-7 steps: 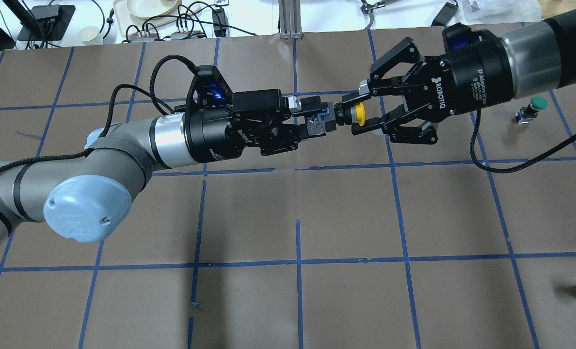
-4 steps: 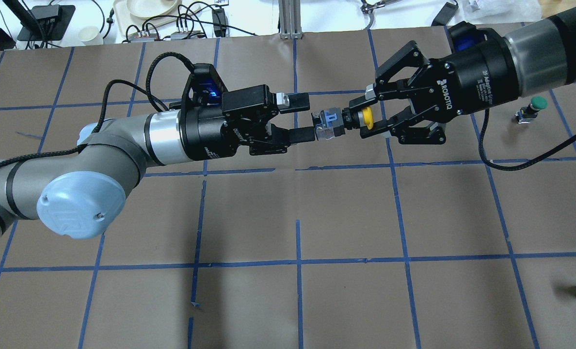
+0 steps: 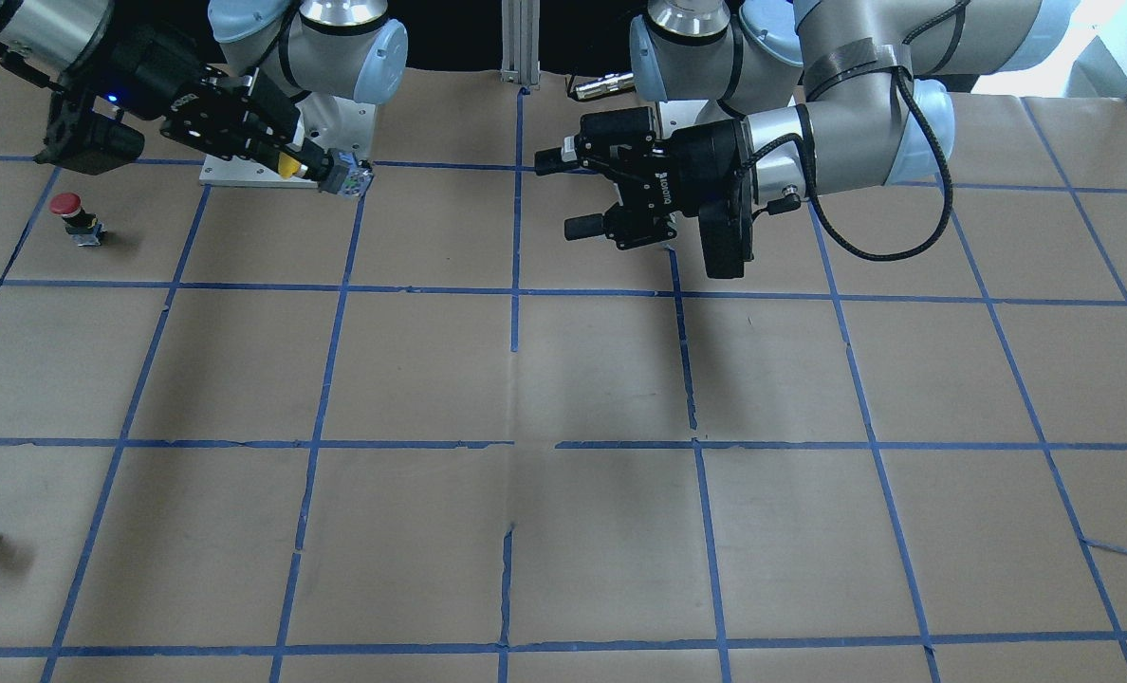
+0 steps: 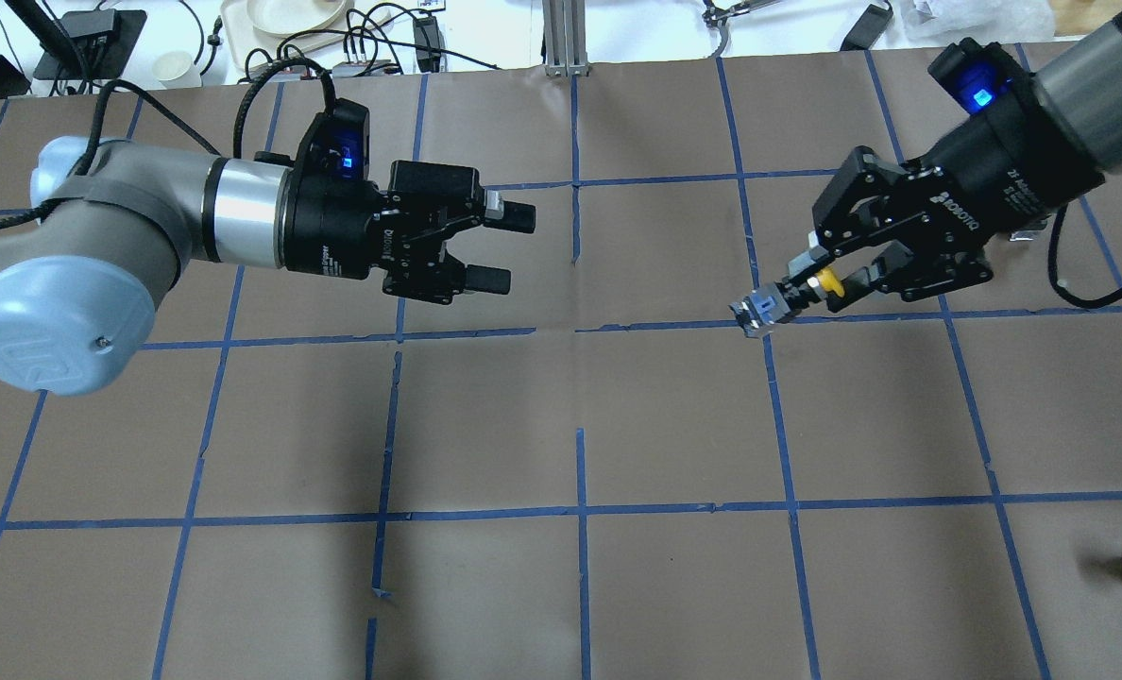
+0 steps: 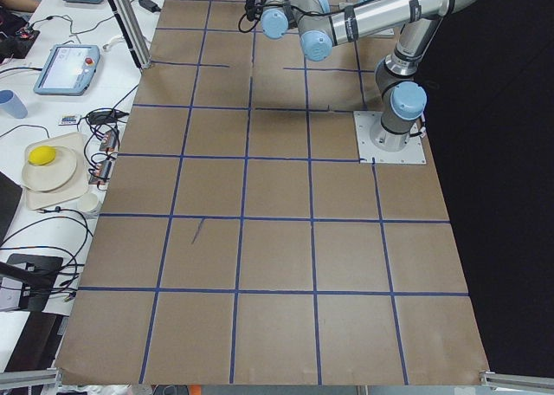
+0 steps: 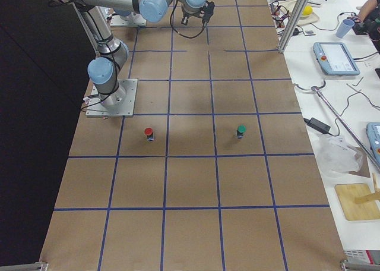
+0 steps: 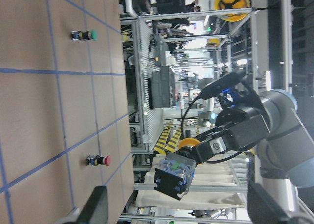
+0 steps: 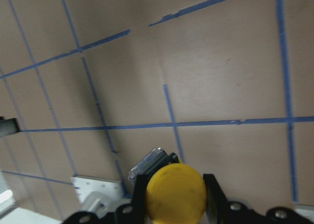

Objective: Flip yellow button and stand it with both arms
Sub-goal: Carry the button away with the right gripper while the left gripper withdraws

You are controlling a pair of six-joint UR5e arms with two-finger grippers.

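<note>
Yellow button (image 4: 780, 300) hangs above the table (image 4: 674, 425), toward its right edge, pinched near the cap by the right gripper (image 4: 821, 281), grey base tilted downward. Left gripper (image 4: 509, 248) is well apart, jaws wide, empty. Lowered at this slant, the base could land on a corner and the button topple on release.

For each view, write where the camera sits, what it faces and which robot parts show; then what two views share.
Front-facing: across the table, facing the robot; left gripper, right gripper.
Overhead: behind the robot, looking down; both grippers, yellow button.
Exterior left: table's left end, looking along it; arms far off.
Exterior right: table's right end; arms, green button.
Left wrist: faces the held yellow button; own fingers.
Right wrist: faces the table; own fingers, yellow button's cap.
Shared: red button, front-facing and exterior right.
</note>
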